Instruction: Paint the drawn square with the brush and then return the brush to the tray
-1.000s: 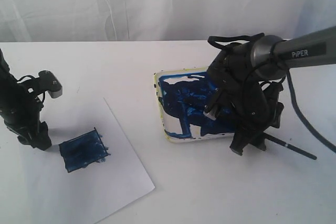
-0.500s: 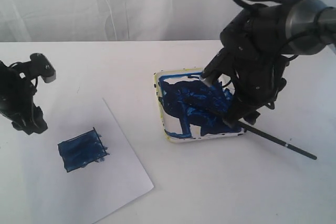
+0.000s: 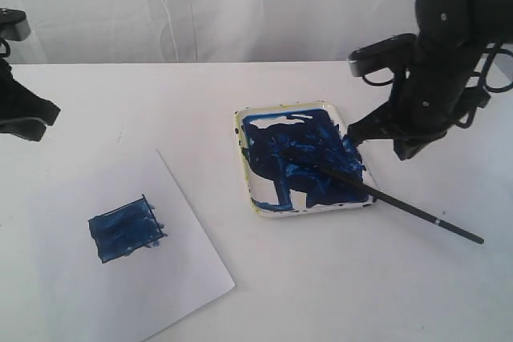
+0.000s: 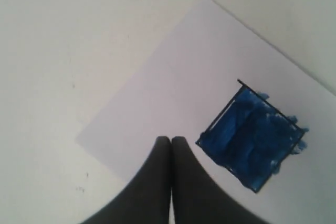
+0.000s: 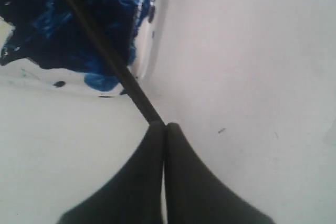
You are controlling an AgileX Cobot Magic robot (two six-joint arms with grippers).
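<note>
The drawn square (image 3: 124, 228) on the white paper sheet (image 3: 180, 278) is filled with streaky dark blue; the left wrist view shows it (image 4: 252, 139) too. On the right stands the tray (image 3: 264, 206), smeared with blue paint. The brush (image 3: 401, 207) lies free, its tip end in the tray and its handle slanting out over the table. My right gripper (image 3: 398, 146) hangs shut and empty above the tray's right edge; in its wrist view (image 5: 165, 126) the brush (image 5: 105, 51) runs from below the fingertips into the tray (image 5: 148, 51). My left gripper (image 3: 30, 124) is shut at the far left, off the paper (image 4: 170, 140).
The white table (image 3: 337, 294) carries only the paper, the tray and the brush. A white curtain (image 3: 200, 6) closes off the back. The brush handle's end (image 3: 479, 239) reaches far to the right on the table.
My right gripper has let go of the brush, risen and drawn back to the right; the brush now rests in the tray. My left arm has pulled away up and to the left.
</note>
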